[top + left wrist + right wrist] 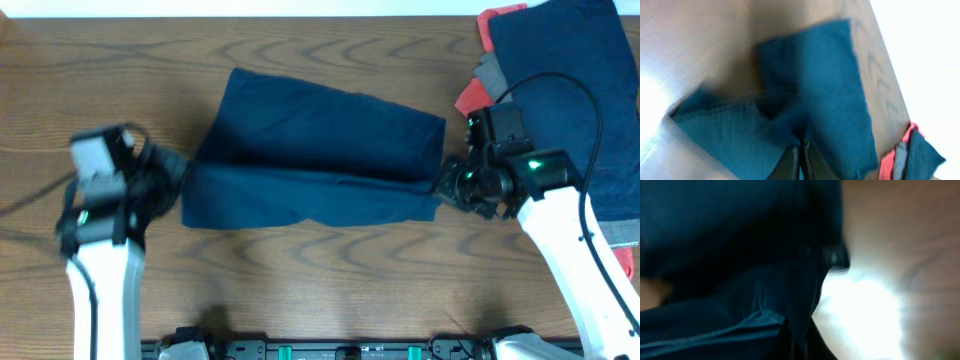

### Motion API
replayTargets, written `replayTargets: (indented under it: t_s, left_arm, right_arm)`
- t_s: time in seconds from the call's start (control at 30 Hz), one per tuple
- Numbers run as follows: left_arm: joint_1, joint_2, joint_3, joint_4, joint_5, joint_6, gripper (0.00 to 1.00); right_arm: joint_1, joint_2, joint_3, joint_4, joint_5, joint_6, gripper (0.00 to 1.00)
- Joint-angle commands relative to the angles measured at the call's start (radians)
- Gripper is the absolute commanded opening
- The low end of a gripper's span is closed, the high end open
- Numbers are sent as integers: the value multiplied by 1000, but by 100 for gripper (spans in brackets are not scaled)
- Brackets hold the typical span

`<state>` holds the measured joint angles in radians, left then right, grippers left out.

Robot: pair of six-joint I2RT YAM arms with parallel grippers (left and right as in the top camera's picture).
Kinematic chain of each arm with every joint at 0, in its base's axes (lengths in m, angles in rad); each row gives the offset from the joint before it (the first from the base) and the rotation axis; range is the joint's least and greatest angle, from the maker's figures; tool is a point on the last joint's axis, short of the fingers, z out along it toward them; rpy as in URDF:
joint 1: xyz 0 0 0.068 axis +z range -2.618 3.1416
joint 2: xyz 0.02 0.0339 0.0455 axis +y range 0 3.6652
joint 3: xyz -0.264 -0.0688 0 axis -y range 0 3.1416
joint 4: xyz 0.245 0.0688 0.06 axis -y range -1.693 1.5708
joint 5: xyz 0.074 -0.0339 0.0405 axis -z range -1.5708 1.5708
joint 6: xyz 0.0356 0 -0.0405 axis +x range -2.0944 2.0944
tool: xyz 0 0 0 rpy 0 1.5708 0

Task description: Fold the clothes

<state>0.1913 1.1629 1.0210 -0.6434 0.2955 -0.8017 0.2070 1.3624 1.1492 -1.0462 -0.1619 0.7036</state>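
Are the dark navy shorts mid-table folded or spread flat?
Still being folded: the dark navy fabric shorts show one layer held up in the air, its edge running across the middle. Left tool and right tool pinch opposite ends.

You have nothing to read in any of the views: no lettering, number or brand mark is legible on the navy shorts, and both wrist views are too blurred to show any print
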Motion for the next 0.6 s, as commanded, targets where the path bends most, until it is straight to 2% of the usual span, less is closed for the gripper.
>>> replayTargets:
  t_s: [0.0,0.13,0.3,0.47,0.57]
  left_arm:
    - [-39,116,22,134,-124,23,6]
    - [-107,242,22,350,-124,23,6]
    - [-163,319,22,554,-124,23,6]
    - [-195,337,22,569,-150,46,6]
    - [-216,348,22,548,-169,132,6]
  right_arm:
    - [-72,42,5,51,192,-31,1]
    - [-98,100,5,175,193,-55,1]
    - [-101,175,5,327,192,-73,1]
    - [-101,211,5,347,202,-89,1]
    - [-102,220,5,351,211,-114,1]
